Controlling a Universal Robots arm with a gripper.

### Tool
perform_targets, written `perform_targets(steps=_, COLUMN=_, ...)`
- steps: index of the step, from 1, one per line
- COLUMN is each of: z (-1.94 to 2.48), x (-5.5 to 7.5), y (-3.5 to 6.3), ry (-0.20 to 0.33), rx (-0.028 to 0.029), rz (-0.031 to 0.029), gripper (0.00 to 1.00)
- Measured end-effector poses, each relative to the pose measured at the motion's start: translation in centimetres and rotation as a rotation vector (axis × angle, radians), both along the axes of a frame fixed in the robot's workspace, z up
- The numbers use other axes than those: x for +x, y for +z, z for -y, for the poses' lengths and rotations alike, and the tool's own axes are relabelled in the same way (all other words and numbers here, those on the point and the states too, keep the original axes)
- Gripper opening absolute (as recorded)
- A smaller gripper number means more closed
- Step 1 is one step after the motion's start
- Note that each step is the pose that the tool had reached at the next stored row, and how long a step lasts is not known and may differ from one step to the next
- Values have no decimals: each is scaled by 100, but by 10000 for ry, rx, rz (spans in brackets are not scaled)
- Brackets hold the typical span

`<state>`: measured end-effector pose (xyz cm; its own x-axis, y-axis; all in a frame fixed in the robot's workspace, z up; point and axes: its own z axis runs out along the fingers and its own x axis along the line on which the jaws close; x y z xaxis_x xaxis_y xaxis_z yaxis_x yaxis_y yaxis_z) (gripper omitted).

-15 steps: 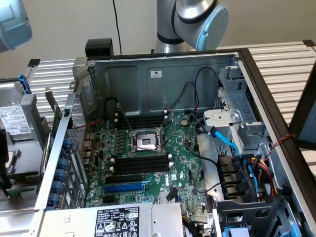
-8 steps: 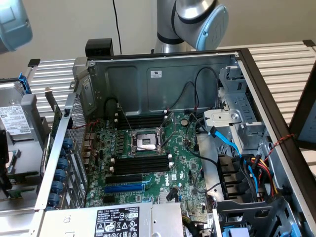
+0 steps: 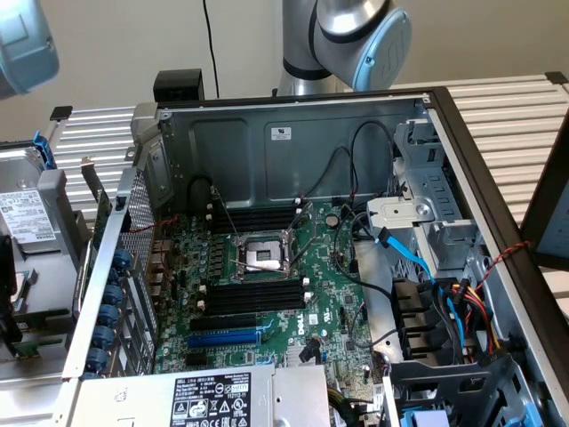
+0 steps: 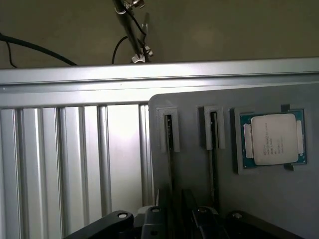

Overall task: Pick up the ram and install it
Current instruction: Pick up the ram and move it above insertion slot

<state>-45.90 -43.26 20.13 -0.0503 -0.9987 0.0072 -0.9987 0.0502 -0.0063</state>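
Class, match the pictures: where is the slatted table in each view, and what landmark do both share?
Exterior view: the table lies under the open case, bare slats at the exterior view's left and right.
Wrist view: the table runs beside and under a grey tray holding the ram and a CPU.
Shared landmark: its long parallel metal slats.

**Labels in View, Print Too Fine to Read**

Rows of small print and certification marks are carried by a label [image 3: 209, 400] on the power supply [image 3: 298, 387]. A white sticker [image 3: 281, 132] and processor [image 4: 273, 139] markings cannot be read.
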Motion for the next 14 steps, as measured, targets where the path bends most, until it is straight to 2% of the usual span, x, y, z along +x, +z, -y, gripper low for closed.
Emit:
perform_targets(steps=8, z=0, x=0, y=-1, ry=60, rx=-6, rz=2, gripper=26)
perform_targets(steps=11, z=0, x=-1, y=-1, ry=330, rx=-12, rz=0, gripper=26)
perform_targets(steps=14, z=0, x=-1, y=-1, ry=384, rx=-11, rz=0, gripper=26)
